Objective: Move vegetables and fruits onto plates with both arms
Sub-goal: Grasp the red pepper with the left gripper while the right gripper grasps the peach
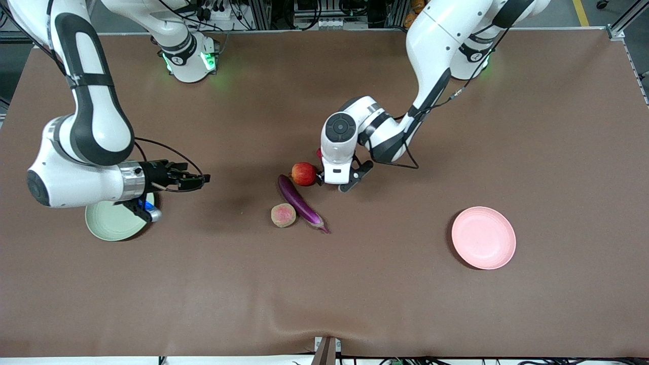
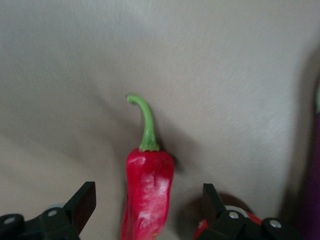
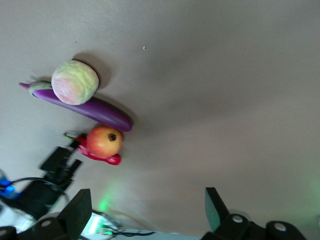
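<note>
The left gripper (image 1: 330, 178) sits low over the middle of the table, right beside the apple (image 1: 303, 174), near the center of the front view. Its fingers are spread wide, one on each side of the red chili pepper (image 2: 148, 192), which lies flat on the brown table (image 1: 324, 284) and is not pinched yet. In the front view the chili is almost all hidden under that arm. The purple eggplant (image 1: 300, 203) lies just below the apple in that view, and the peach-like fruit (image 1: 283, 215) rests against it. The pink plate (image 1: 483, 237) sits at the lower right of the frame and has no food on it. The green plate (image 1: 114, 223) sits at the left, partly under the right arm. The right gripper (image 1: 190, 178) hangs in the air beside the green plate with its fingers spread and nothing in them; that arm is swinging in toward the middle of the table. I think the squeeze could go wrong. The chili is shiny and thin, so it may slip or roll out. The apple is very close, so a finger might bump it and send it rolling into the eggplant.
</note>
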You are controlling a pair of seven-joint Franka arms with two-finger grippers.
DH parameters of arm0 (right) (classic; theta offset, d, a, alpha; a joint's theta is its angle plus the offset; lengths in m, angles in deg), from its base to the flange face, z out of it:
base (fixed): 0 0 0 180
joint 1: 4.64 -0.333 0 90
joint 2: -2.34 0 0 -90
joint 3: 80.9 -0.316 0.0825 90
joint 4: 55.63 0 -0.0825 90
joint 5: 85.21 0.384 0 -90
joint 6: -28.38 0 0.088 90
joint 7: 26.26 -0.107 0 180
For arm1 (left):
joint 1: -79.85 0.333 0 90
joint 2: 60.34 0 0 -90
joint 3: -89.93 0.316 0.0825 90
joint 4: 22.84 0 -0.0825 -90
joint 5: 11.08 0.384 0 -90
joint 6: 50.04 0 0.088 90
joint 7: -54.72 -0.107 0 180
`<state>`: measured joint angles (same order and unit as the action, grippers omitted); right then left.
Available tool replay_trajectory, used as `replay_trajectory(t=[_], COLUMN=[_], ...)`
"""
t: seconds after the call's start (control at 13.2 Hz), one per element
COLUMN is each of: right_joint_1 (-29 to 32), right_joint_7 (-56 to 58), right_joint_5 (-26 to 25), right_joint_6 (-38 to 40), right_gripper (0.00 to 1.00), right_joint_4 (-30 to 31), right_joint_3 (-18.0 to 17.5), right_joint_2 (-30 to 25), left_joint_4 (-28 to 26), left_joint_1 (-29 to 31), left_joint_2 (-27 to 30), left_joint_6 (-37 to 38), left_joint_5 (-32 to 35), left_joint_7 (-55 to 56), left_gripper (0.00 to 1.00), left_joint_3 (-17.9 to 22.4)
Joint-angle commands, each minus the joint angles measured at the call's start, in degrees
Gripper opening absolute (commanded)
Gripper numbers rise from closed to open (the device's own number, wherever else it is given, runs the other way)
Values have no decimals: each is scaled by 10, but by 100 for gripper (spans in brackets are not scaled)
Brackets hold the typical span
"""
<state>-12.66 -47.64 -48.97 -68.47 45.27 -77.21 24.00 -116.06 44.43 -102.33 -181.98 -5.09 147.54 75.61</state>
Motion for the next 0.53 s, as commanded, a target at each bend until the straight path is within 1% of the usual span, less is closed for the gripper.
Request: replay_trajectory(t=[0.0,0.08,0.15,0.3,0.38,0.45], right_joint_1=[-18,-34,-50,-80,-88,-96], right_joint_7=[-39,-50,-65,-86,-114,-148], right_joint_5=[82,100,113,121,126,132], right_joint_6=[-39,-64,-96,-161,-169,-170], right_gripper=[100,100,100,100,100,100], right_joint_4=[0,0,-2,-22,-49,-86], right_joint_3=[2,2,2,2,2,2], right_joint_2=[34,45,57,93,117,146], left_joint_4=[-2,-2,-2,-3,-3,-2], left_joint_1=[-10,-11,-9,1,10,30], left_joint_2=[-14,-16,-14,-10,1,16], left_joint_6=[-32,-34,-34,-29,-18,11], left_joint_5=[20,23,32,37,38,47], left_joint_7=[23,23,24,19,15,8], left_gripper=[59,28,0,0,0,0], left_joint_3=[7,7,6,7,13,17])
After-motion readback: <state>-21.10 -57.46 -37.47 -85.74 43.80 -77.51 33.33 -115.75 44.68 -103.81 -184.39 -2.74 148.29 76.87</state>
